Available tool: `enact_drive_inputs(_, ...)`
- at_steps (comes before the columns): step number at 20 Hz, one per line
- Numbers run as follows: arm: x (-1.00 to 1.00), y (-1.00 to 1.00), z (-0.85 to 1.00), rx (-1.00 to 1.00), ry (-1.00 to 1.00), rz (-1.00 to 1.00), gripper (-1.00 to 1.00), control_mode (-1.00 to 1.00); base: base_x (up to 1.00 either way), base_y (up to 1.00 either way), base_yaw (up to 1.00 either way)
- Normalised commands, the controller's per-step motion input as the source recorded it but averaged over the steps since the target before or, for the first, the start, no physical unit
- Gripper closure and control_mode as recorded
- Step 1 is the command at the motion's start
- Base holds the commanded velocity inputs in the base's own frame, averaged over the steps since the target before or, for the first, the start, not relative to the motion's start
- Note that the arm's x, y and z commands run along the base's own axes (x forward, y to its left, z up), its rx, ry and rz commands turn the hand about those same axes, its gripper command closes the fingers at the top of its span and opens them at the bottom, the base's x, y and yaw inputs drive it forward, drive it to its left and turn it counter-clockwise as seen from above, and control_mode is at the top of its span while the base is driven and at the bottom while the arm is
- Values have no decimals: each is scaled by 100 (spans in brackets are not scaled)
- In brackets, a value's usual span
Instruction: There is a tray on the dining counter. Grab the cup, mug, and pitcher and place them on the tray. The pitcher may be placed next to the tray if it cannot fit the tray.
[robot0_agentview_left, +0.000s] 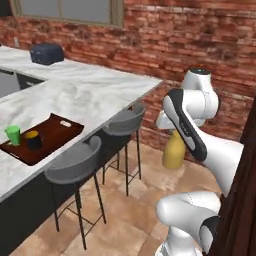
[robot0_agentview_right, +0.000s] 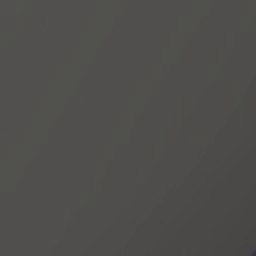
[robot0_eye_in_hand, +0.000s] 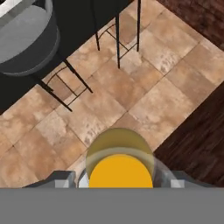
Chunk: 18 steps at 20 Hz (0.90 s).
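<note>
On the white marble dining counter lies the dark reddish-brown tray. The green cup and the black mug stand upright at the tray's left end. The yellow-orange pitcher hangs upright in the air over the tiled floor, to the right of the counter and partly hidden behind my arm. In the hand view I look down on the pitcher from above, and my gripper is shut on it, a finger on each side.
Two grey bar stools stand along the counter's near side, between me and the tray. A dark blue appliance sits on the far counter. A brick wall runs behind, and a dark wooden panel is close on my right.
</note>
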Motion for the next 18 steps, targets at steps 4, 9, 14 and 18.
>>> enact_drive_inputs(4, 0, 0, 0, 0, 0, 0, 100, 100, 79, -49, 66)
enact_drive_inputs(9, 0, 0, 0, 0, 0, 0, 100, 100, 72, -51, 66)
enact_drive_inputs(14, 0, 0, 0, 0, 0, 0, 100, 100, 56, -34, 65)
enact_drive_inputs(18, 0, 0, 0, 0, 0, 0, 100, 100, 39, -20, 60)
